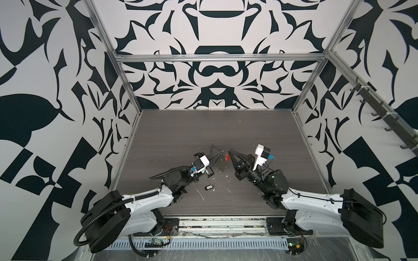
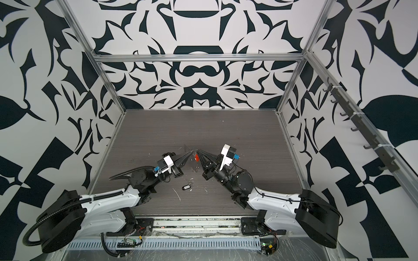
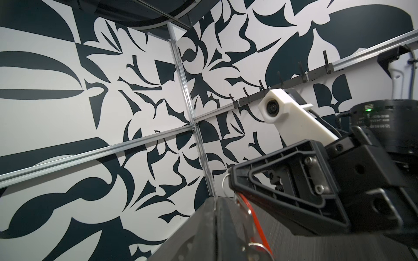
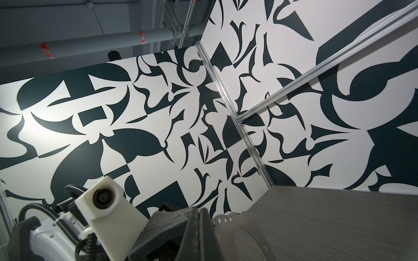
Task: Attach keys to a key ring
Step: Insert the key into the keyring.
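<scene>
1. Left gripper (image 1: 222,153): reaches in from the robot's near left, raised over the middle of the table, jaws together. Cannot tell from any view what, if anything, sits between them.
2. Right gripper (image 1: 231,151): reaches in from the near right at much the same height, jaws clamped. Meets the left one almost tip to tip in both top views.
3. In the left wrist view: pinches a small silver split ring (image 3: 226,182) at the very tip of the right gripper (image 3: 233,178), with a tag edged in red-orange dangling below.
4. Red-tagged keys (image 1: 228,156): hang just under the meeting tips, off the table. Show in both top views as a red-orange fleck with silver glints.
5. Key ring (image 1: 220,167): shows only as a faint, see-through round shape below and between the two grippers. Hanging, not lying flat.
6. Black-tagged keys (image 1: 208,187): lie flat on the table, nearer the robot's base and well apart from both grippers. Black tag with white label facing up, silver metal just beside.
7. White scraps (image 1: 200,194): lie scattered over the dark wood-grain table (image 1: 181,135) near the keys.
8. Patterned walls (image 1: 214,74), black on white, with silver frame rails: enclose the table on three sides. Row of dark hooks (image 1: 382,113) along the right wall.
</scene>
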{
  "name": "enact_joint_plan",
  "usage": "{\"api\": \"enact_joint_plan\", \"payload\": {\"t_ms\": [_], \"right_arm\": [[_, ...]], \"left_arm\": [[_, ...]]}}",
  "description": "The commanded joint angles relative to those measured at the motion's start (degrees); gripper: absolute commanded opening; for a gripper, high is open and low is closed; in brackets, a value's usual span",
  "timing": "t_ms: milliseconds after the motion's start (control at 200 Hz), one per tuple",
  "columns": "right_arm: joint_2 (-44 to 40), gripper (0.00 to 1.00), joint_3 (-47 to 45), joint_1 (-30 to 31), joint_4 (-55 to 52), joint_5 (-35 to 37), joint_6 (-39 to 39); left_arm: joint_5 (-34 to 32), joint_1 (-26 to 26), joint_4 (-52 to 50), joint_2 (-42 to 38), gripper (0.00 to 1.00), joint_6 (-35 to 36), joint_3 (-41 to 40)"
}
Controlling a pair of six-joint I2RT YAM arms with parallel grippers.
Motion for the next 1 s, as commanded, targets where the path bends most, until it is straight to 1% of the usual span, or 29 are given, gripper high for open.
{"api": "enact_joint_plan", "payload": {"t_ms": [0,405,995], "right_arm": [[1.0,0.00,2.9,0.4,2.6,-1.6,0.8],[2.4,0.00,2.3,0.4,2.6,1.9,0.8],[2.2,0.00,1.7,0.4,2.6,7.1,1.6]], "left_arm": [[-0.8,-0.2,3.5,-1.3,0.00,-0.8,-0.7],[-0.3,-0.2,3.5,-1.8,0.00,-1.0,-1.0],[1.8,-0.2,3.5,-2.3,0.00,-0.6,-1.5]]}}
